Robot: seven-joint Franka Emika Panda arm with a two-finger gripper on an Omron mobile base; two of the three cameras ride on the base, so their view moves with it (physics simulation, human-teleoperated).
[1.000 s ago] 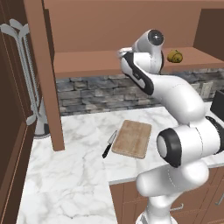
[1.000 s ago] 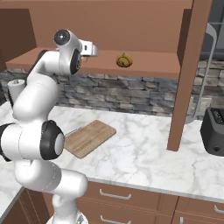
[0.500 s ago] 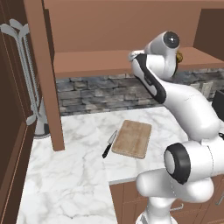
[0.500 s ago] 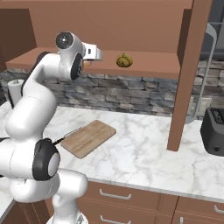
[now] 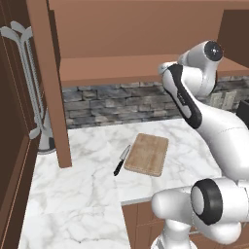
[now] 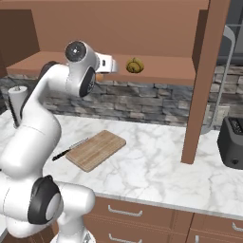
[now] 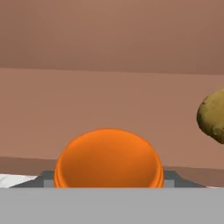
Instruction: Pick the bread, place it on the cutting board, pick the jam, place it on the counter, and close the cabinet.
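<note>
The bread (image 6: 135, 65) sits on the open cabinet's shelf (image 6: 161, 72), with the jam (image 7: 108, 158) held in front of it — the orange jar rises directly before the pincer (image 6: 110, 64), whose jaws look partly apart around it. The cutting board (image 5: 148, 153) lies bare on the table (image 5: 82, 189) beside a knife (image 5: 121, 161) — so only picking the jam looks done so far.
</note>
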